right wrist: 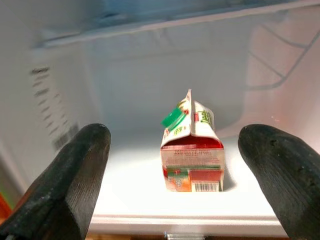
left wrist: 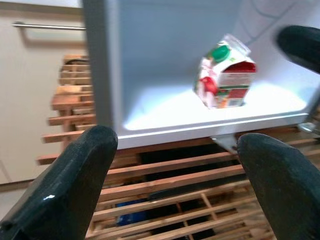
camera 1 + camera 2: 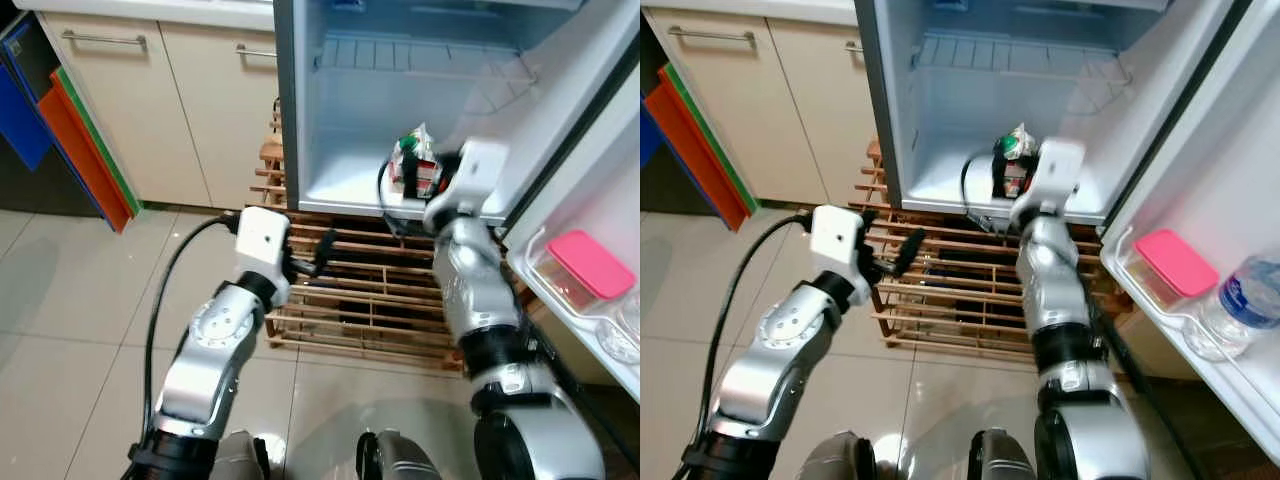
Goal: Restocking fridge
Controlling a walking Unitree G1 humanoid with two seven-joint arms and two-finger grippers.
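Far left we see orange and blue boards [image 3: 70,140] leaning by cream cabinets [image 3: 150,110]. Left gripper [image 2: 175,175] hangs over wooden slat rack [image 3: 370,300] below fridge [image 3: 400,120], fingers spread, grasping nothing. Small carton [image 1: 192,150] with green cap stands upright on fridge floor, near front edge. Right gripper [image 1: 175,175] sits just in front of it, fingers wide apart, not touching carton. On the right, door shelf [image 3: 1160,310] holds pink-lidded box [image 3: 1175,262] and water bottle [image 3: 1240,300].
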